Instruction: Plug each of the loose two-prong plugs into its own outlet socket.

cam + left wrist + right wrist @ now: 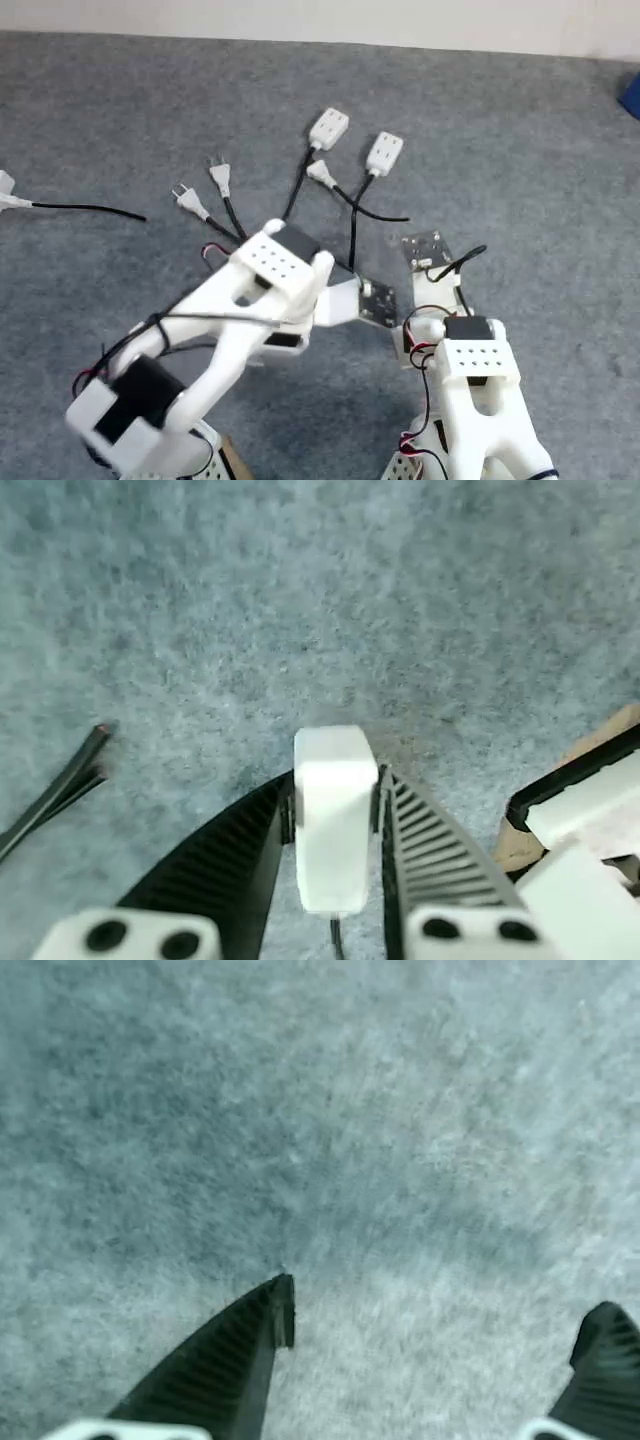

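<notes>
The left gripper (335, 780) clamps a white corded block (332, 820); whether it is a socket or a plug I cannot tell. The right gripper (440, 1305) gapes wide over grey carpet (300, 1110). Beyond, at ten o'clock, lie a first loose plug (183, 196) and a second plug (220, 178). At twelve is a third plug (320, 172), then one outlet socket (329, 127), with another socket (385, 152) at one.

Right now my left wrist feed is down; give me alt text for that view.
The left hand is shut on a white boxy cord end, plug or socket unclear, above grey carpet. A loose black cable lies on the carpet nearby.
</notes>
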Available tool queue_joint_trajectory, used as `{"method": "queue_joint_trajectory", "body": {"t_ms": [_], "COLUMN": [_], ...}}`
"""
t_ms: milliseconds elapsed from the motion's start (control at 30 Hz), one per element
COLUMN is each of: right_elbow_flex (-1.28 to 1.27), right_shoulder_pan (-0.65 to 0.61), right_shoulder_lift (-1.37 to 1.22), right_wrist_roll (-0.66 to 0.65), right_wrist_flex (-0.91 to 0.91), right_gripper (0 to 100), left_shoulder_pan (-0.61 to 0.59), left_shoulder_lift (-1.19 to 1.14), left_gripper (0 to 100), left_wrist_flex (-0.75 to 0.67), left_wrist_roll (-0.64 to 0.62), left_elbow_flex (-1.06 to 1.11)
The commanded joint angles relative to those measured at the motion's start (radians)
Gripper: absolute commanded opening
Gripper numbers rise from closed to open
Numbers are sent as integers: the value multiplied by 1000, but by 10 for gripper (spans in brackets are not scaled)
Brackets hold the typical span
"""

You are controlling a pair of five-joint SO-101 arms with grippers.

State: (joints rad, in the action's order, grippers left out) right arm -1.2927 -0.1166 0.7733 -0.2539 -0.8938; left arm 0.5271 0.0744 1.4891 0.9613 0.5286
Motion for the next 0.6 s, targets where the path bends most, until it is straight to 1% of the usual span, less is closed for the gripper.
{"method": "queue_joint_trajectory", "body": {"t_ms": [0, 133, 300, 467, 567], "right_elbow_flex": [4, 4, 4, 4, 4], "right_shoulder_pan": [12, 12, 12, 10, 10], "right_shoulder_lift": [-4, -4, -4, -4, -4], "right_wrist_roll": [-14, -14, -14, -14, -14], "right_wrist_flex": [16, 16, 16, 16, 16], "right_gripper": [414, 414, 414, 414, 414], "left_shoulder_pan": [19, -27, -62, -74, -77], "left_shoulder_lift": [189, 326, 334, 334, 334], "left_gripper": [130, 130, 130, 130, 148], "left_wrist_flex": [-3, 0, -8, -103, -169], "left_wrist_roll": [15, 15, 15, 6, -44], "left_elbow_flex": [16, 22, 68, 136, 176]}}
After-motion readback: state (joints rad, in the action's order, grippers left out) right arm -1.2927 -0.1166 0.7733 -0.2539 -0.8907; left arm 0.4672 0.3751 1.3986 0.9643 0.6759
